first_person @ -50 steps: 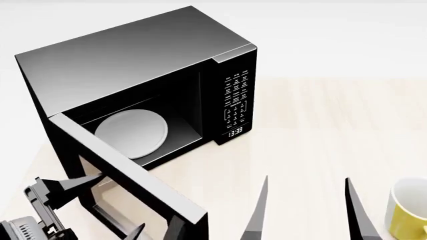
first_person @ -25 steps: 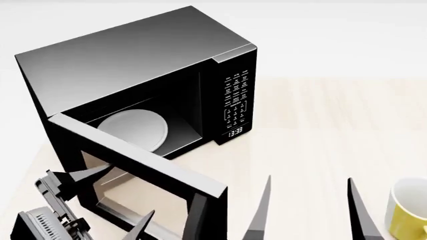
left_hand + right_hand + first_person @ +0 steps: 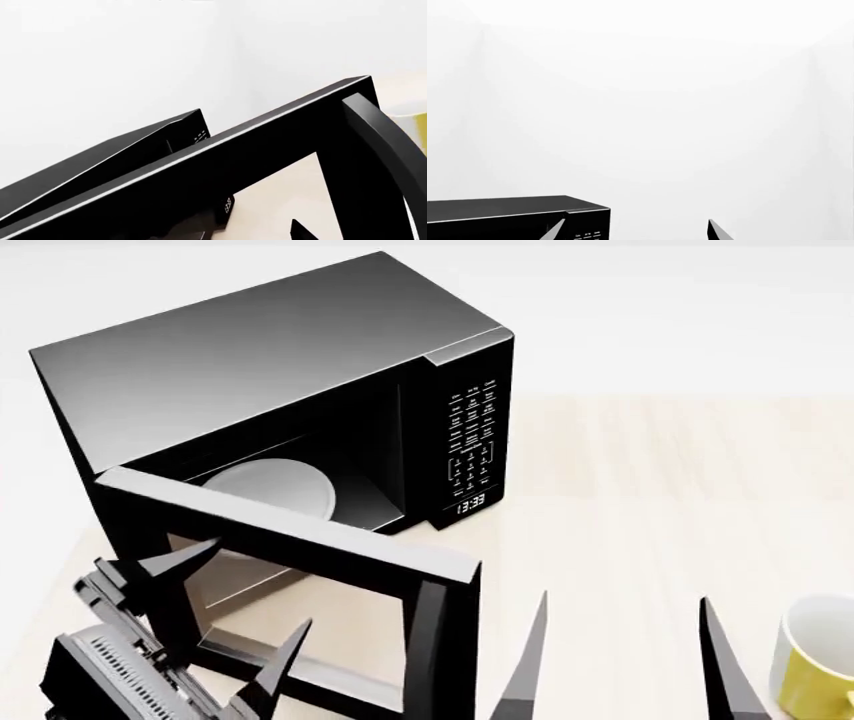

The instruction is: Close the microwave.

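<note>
The black microwave [image 3: 267, 350] stands on the table with its glass-windowed door [image 3: 334, 550] about half open, hinged at the left. The white turntable plate [image 3: 274, 485] shows inside, and the keypad panel [image 3: 474, 435] and clock [image 3: 470, 504] are on the right. My left gripper [image 3: 234, 605] is open and empty, its fingers spread against the door's outer face. In the left wrist view the door frame [image 3: 267, 130] fills the picture with the microwave body [image 3: 133, 145] behind. My right gripper [image 3: 621, 665] is open and empty, right of the door. It also shows in the right wrist view [image 3: 635, 231].
A yellow mug [image 3: 814, 660] with a white inside stands at the right edge, just right of my right gripper. The light wood table [image 3: 667, 490] stretches to the right of the microwave. A white wall [image 3: 640, 100] lies behind.
The door has swung further toward the microwave's opening. My left gripper has moved forward and to the right with it. The right gripper has barely moved.
</note>
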Available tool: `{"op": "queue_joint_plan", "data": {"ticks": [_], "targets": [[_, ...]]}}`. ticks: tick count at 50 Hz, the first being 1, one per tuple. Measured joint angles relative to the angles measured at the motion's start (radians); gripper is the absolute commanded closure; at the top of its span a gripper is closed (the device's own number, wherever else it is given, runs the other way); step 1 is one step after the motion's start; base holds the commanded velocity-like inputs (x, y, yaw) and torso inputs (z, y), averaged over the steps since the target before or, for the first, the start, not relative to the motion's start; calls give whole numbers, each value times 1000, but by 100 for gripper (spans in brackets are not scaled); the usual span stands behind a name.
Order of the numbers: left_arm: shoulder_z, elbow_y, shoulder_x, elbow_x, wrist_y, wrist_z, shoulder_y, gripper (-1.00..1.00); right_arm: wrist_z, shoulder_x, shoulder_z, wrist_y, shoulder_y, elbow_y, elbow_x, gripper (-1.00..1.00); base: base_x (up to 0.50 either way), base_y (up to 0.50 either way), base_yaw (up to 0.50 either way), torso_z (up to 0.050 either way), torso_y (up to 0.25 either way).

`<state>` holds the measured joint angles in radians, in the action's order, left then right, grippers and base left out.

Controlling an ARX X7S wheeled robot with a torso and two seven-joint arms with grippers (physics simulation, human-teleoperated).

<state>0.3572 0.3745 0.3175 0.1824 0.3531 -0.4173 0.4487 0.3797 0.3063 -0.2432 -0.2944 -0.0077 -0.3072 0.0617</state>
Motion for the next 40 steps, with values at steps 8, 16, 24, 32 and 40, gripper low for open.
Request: {"op": "queue_joint_plan", "data": {"ticks": [8,16,24,32,40], "targets": [[2,39,-19,-15,17,21,20,-100,3,3,-1,-1,1,4,1,-100,0,0,0,0,0],[4,72,-34,-28,31,40,37,-100,6,5,-2,-1,2,7,4,-100,0,0,0,0,0],[6,114,-53,-40,51,59,57,-100,8,6,-4,-3,4,12,7,-100,0,0,0,0,0],[7,163,-73,-53,71,82,81,-100,11,8,-6,-5,6,19,9,-100,0,0,0,0,0],[6,211,-92,-65,89,107,105,-100,13,10,-7,-6,8,25,13,-100,0,0,0,0,0]]}}
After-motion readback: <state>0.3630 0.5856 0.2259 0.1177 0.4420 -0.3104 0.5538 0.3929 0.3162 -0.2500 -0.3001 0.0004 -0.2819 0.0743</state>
